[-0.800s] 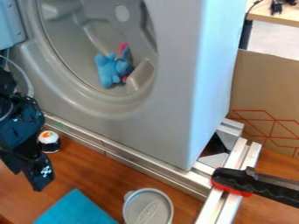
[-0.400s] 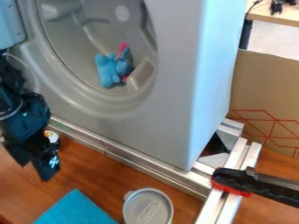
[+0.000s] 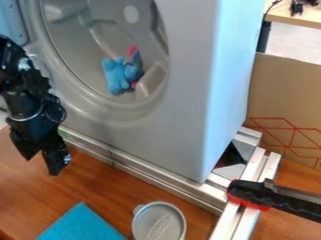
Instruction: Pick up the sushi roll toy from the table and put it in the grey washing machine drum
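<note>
Higher in view than a moment ago, the claw (image 3: 41, 166) hangs with fingers spread, seemingly empty; so near the metal rail (image 3: 147, 171), it could knock that or the washing machine front (image 3: 182, 117) if swung inward, while the blue plush toy (image 3: 117, 75) lies inside the drum (image 3: 75, 47)
</note>
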